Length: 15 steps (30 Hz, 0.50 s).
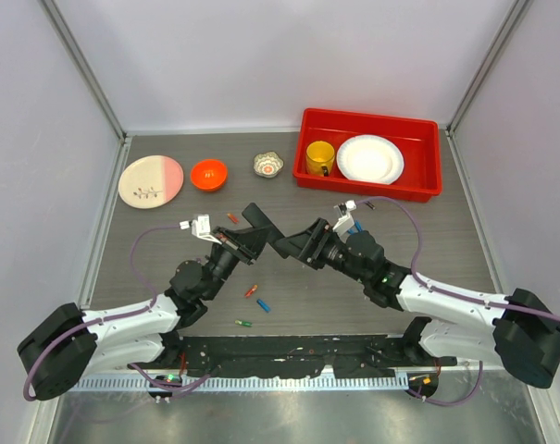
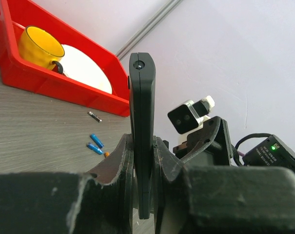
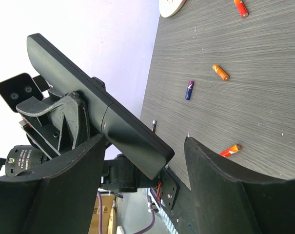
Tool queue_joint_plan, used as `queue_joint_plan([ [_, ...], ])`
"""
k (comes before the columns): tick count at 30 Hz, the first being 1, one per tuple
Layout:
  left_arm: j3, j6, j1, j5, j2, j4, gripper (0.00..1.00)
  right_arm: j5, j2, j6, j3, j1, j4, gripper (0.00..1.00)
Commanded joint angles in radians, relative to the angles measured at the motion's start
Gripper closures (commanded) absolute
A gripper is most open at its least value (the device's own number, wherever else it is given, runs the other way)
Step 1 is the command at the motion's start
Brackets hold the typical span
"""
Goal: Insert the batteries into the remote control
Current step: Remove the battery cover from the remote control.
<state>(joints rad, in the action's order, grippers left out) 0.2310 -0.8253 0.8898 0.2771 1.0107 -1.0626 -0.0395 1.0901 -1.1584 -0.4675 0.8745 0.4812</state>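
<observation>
The left gripper (image 2: pixel 143 155) is closed on the remote control (image 2: pixel 142 112) and holds it on its edge above the middle of the counter (image 1: pixel 451 231). Batteries (image 1: pixel 251 290) lie scattered on the counter near it, mostly toward the near edge. The right gripper (image 3: pixel 145 142) is wide open, with one finger on each side of the remote control's other end.

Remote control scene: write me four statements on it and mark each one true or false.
1. The left gripper is clamped on the remote control. True.
2. The right gripper is shut on the remote control as well. False: its fingers stand open, one on either side of it.
3. The yellow mug sits in the red bin beside a white plate. True.
4. All the batteries are loaded in the remote control. False: several lie loose on the table.
</observation>
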Motion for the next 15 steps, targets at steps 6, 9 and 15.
queue_joint_plan([
  [6,-0.007,0.022,-0.002,-0.006,0.012,-0.102,1.00,0.007,0.030,-0.004,-0.039,-0.005,0.074,0.42],
  [9,-0.007,0.014,-0.002,-0.015,0.019,-0.111,1.00,0.007,0.031,-0.004,-0.036,-0.006,0.079,0.48],
  [15,-0.015,0.015,-0.003,-0.003,0.006,-0.111,1.00,0.009,0.019,-0.006,-0.008,-0.006,0.082,0.57],
])
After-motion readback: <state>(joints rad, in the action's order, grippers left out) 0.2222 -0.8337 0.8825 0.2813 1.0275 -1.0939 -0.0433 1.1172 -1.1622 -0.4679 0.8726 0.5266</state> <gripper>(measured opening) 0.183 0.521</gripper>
